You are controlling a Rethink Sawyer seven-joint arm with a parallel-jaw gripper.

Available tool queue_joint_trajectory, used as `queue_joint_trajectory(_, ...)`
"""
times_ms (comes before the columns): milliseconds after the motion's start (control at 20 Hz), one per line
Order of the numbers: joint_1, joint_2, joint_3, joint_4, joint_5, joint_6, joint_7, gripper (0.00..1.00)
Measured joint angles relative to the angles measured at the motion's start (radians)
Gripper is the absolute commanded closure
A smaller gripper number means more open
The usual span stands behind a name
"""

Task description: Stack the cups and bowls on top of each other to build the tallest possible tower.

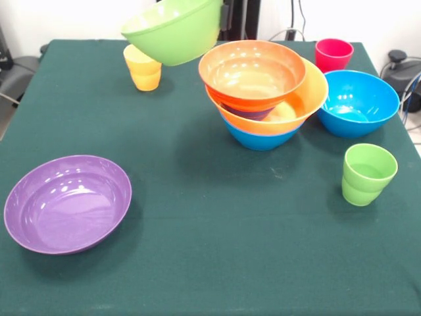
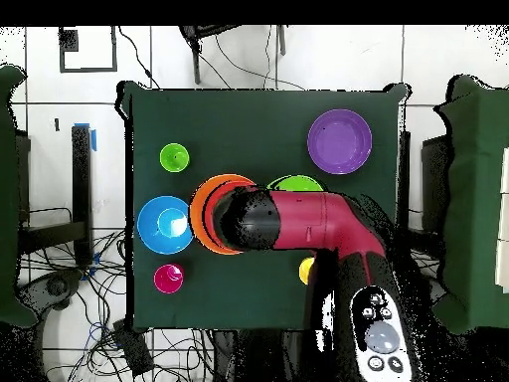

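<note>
Front view: I see the lime green bowl (image 1: 174, 29) up in the air at the far edge, tilted, just left of the tower (image 1: 266, 99). It hangs off something dark at its right rim, prob the gripper (image 1: 225, 16), so I judge it's grasping that bowl, tho I can't make out the grip itself. Tower so far = blue bowl at bottom, big yellow-orange bowl on it, orange-red bowl (image 1: 252, 72) on top, w/ a bit of purple-ish something peeking between; whole pile leans. I'd call the task maybe a third done. Left to stack: second blue bowl (image 1: 358, 102) just right of the tower, purple bowl (image 1: 68, 203) near left, well apart, plus 3 cups: yellow cup (image 1: 143, 68) far left, part behind the lifted bowl, red-pink cup (image 1: 333, 54) far right, light green cup (image 1: 367, 174) near right. Overhead, the arm (image 2: 298, 221) covers most of the tower, so no extra info there. Table (image 1: 210, 263) is green cloth.
</note>
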Motion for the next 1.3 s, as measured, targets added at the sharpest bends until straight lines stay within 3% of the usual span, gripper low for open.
queue_joint_trajectory(650,0.106,0.0,-0.085,0.0,0.02,0.0,0.006,1.0)
queue_joint_trajectory(1300,0.221,0.025,-0.183,0.0,0.035,0.0,0.072,1.0)
